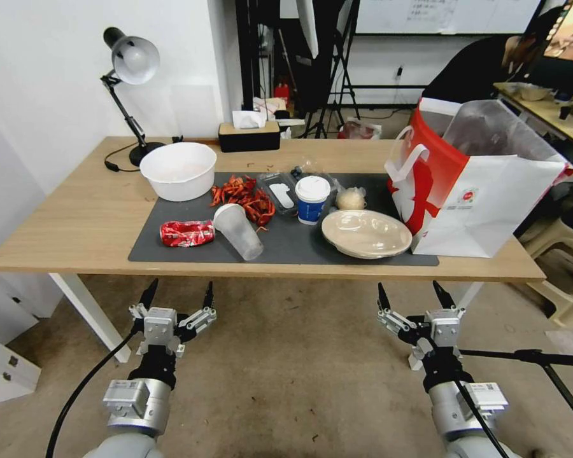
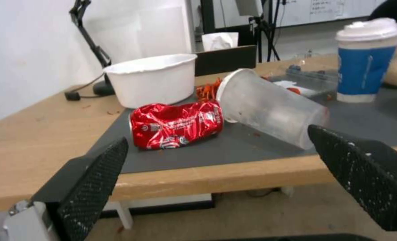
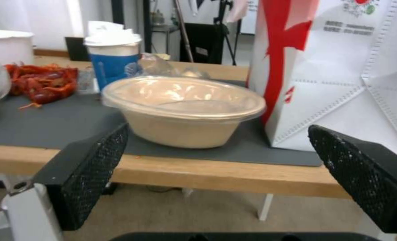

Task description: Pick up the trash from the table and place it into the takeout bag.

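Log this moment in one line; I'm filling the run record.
left gripper: open, below table edge | right gripper: open, below table edge | crushed red can: on mat | takeout bag: upright

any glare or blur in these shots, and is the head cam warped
Head view: wide-angle bowing, the light-wood table edge curves; glare on the grey desk lamp. Left wrist view: shiny highlights on the crushed red can, left gripper fingers near and soft. Right wrist view: reflections on the beige round dish, background washed out behind the white-and-red takeout bag.
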You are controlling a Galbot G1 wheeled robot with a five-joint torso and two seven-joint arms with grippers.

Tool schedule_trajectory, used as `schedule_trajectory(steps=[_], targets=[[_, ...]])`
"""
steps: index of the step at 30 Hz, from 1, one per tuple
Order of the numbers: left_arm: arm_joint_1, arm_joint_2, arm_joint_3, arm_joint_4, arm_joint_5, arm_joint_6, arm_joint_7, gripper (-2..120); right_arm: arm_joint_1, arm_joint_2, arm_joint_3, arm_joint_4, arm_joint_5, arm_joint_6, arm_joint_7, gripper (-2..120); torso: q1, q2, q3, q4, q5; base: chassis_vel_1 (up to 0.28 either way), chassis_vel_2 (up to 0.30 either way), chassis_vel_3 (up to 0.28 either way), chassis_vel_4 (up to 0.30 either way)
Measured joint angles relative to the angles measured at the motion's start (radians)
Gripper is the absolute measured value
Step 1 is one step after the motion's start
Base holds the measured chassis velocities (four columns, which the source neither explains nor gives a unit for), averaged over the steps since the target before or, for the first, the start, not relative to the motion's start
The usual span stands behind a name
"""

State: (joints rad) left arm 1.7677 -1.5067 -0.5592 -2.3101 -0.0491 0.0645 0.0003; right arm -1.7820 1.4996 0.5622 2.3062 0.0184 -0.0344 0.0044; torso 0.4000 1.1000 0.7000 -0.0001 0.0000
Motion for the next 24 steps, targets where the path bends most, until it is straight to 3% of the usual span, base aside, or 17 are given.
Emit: schedule_trajectory(steps=[2, 3, 6, 12, 16, 24], targets=[[-0.037, -0.008, -0.012, -0.014, -0.056, 0.076, 0.0, 100, 0.034, -0.002, 0.028, 0.015, 0.033, -0.067, 0.01, 100, 0.0, 0.0, 0.0, 0.0, 0.0, 0.0, 0.0, 0.0, 0.0], [-0.037, -0.008, -0.012, -0.014, -0.056, 0.076, 0.0, 100, 0.034, -0.002, 0.028, 0.015, 0.033, -0.067, 0.01, 100, 0.0, 0.0, 0.0, 0.0, 0.0, 0.0, 0.0, 0.0, 0.0], [-0.097, -0.022, -0.031, -0.037, -0.147, 0.2, 0.002, 100, 0.097, -0.006, 0.078, 0.042, 0.096, -0.192, 0.029, 100, 0.0, 0.0, 0.0, 0.0, 0.0, 0.0, 0.0, 0.0, 0.0], [-0.118, -0.022, -0.051, -0.025, -0.2, 0.18, 0.015, 100, 0.163, -0.01, 0.132, 0.071, 0.162, -0.322, 0.049, 100, 0.001, 0.0, 0.0, 0.0002, -0.0001, 0.0, 0.0, 0.0, 0.0], [-0.112, -0.02, -0.052, -0.008, -0.193, 0.123, 0.023, 100, 0.171, -0.038, 0.116, 0.036, 0.238, -0.239, 0.066, 100, 0.0, 0.0, 0.0, 0.0002, 0.0002, 0.0, 0.0, 0.0, 0.0], [-0.11, -0.017, -0.053, 0.003, -0.189, 0.091, 0.031, 100, 0.187, -0.065, 0.079, -0.004, 0.296, -0.168, 0.072, 100, 0.0, 0.0, 0.0, 0.0, 0.0, 0.0, 0.0, 0.0, 0.0]])
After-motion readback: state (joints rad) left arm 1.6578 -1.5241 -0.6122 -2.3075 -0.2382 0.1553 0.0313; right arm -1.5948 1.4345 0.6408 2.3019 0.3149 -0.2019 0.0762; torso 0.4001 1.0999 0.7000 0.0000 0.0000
